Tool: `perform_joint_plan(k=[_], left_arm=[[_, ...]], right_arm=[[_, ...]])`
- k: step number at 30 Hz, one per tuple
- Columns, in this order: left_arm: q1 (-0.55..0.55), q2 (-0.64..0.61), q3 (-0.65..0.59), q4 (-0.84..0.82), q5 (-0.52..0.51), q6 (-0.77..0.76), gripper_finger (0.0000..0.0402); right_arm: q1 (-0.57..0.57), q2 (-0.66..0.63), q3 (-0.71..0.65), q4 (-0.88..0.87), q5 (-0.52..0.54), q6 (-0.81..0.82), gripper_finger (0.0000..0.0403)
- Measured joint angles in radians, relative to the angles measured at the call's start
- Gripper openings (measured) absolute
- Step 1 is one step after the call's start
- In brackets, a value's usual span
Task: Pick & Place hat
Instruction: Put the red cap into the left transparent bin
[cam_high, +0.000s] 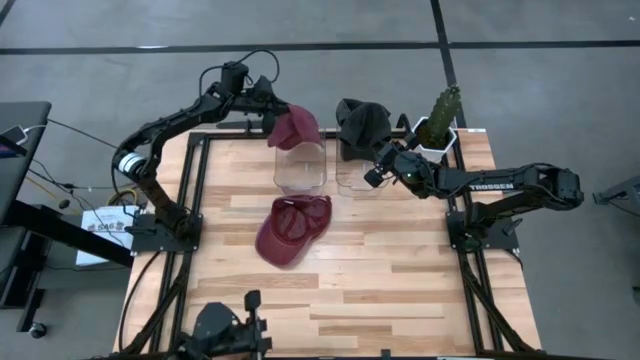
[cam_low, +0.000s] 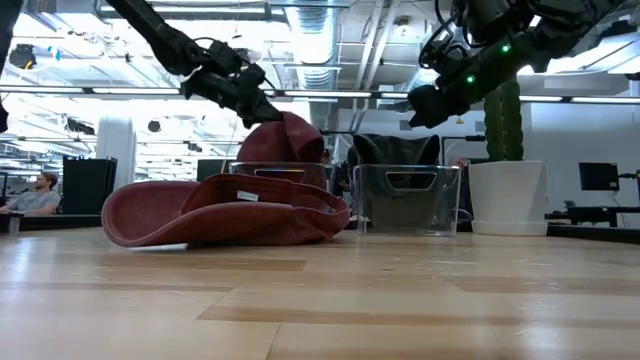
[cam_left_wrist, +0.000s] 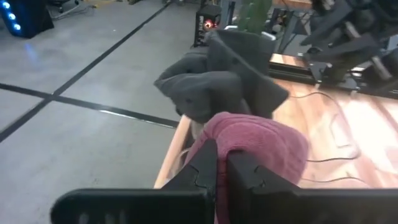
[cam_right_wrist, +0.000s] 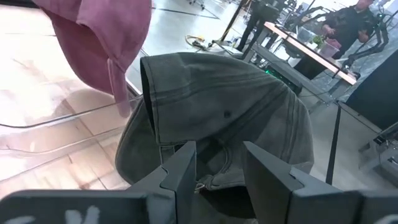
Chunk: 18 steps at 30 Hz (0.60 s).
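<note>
A dark red hat (cam_high: 297, 127) hangs from my left gripper (cam_high: 270, 118) over the far end of the left clear bin (cam_high: 300, 168). A dark grey hat (cam_high: 361, 122) sits at the far end of the right clear bin (cam_high: 356, 172) and rises above its rim (cam_low: 395, 150). My right gripper (cam_high: 380, 170) is open and hovers just above and on the near side of the grey hat (cam_right_wrist: 217, 99), touching nothing. A second dark red hat (cam_high: 292, 228) lies upside down on the table's middle, crown down (cam_low: 225, 212). My left gripper (cam_left_wrist: 221, 171) pinches a fold of the red hat's cloth (cam_left_wrist: 249, 140) between its two shut fingers. It comes from the table's far left side, slanting down. The hat is lifted and bulges beyond the fingertips, with its lower part at the left bin's rim (cam_low: 285, 150).
A cactus in a white pot (cam_high: 440, 122) stands at the table's far right corner, close behind my right arm. The two clear bins stand side by side at the far edge. The near half of the wooden table (cam_high: 400, 300) holds nothing. A person sits in the room behind (cam_low: 40, 192).
</note>
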Motion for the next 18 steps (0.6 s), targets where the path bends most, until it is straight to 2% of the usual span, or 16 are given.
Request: perform_joint_plan(k=[4,9,15,18], left_arm=[[0.008,0.037,0.032,-0.001,-0.024,0.012,0.0011],[0.007,0.054,0.051,0.002,-0.145,0.044,0.0011],[0.007,0.055,0.054,0.007,-0.154,0.086,0.0013],[0.003,0.055,0.054,0.008,-0.155,0.103,0.0031]], right_arm=[[0.000,0.000,0.000,0.000,0.000,-0.001,0.0118],[-0.004,0.000,0.000,0.000,0.000,-0.013,0.0118],[-0.015,0.000,0.000,0.002,0.000,-0.026,0.0118],[-0.019,0.000,0.000,0.002,0.000,-0.026,0.0118]])
